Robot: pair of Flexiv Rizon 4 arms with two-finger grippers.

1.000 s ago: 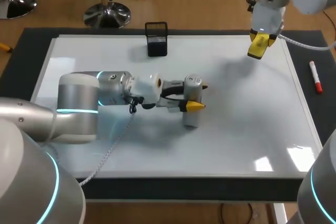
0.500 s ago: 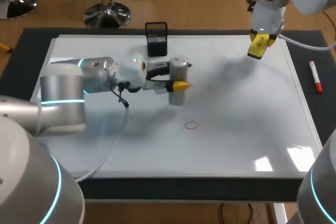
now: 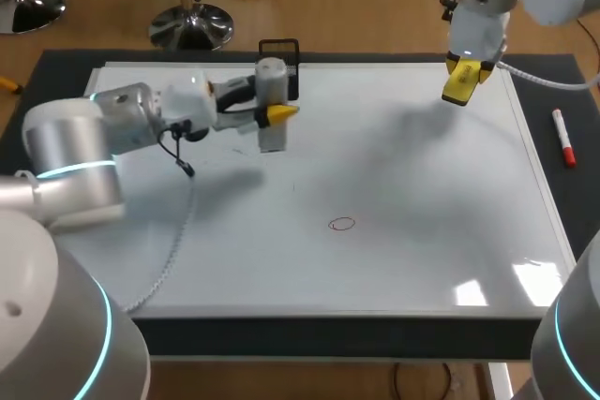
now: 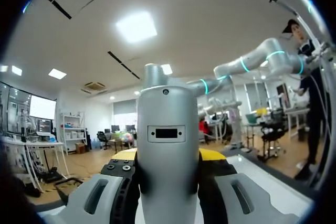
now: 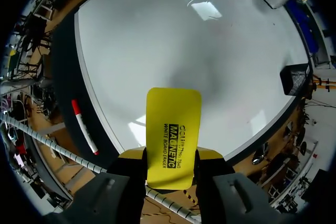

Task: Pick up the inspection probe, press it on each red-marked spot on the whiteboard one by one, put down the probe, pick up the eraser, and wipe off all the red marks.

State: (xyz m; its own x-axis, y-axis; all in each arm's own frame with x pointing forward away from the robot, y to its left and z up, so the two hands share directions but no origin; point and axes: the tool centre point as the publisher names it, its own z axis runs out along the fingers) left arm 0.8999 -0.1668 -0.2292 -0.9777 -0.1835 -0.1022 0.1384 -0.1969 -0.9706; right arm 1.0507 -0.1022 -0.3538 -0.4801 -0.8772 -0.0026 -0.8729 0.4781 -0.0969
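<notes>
The grey cylindrical probe (image 3: 271, 100) stands upright in my left gripper (image 3: 274, 115), which is shut on it well above the whiteboard (image 3: 422, 231), close in front of the black holder (image 3: 279, 50). In the left wrist view the probe (image 4: 167, 145) fills the space between the yellow-tipped fingers (image 4: 212, 153). One red circle mark (image 3: 342, 224) shows near the board's middle. My right gripper (image 3: 462, 83) hangs over the far right corner, shut on the yellow eraser (image 3: 459, 87). The right wrist view shows the eraser (image 5: 173, 137) sticking out between its fingers.
A red-capped marker (image 3: 563, 150) lies on the black mat (image 3: 553, 81) to the right of the board, also seen beside the eraser as the marker (image 5: 84, 124). The mesh holder (image 5: 295, 78) stands at the board's far edge.
My left arm has carried the probe back and to the left, from the board's middle to the black holder, uncovering the red circle. The right arm has stayed still.
</notes>
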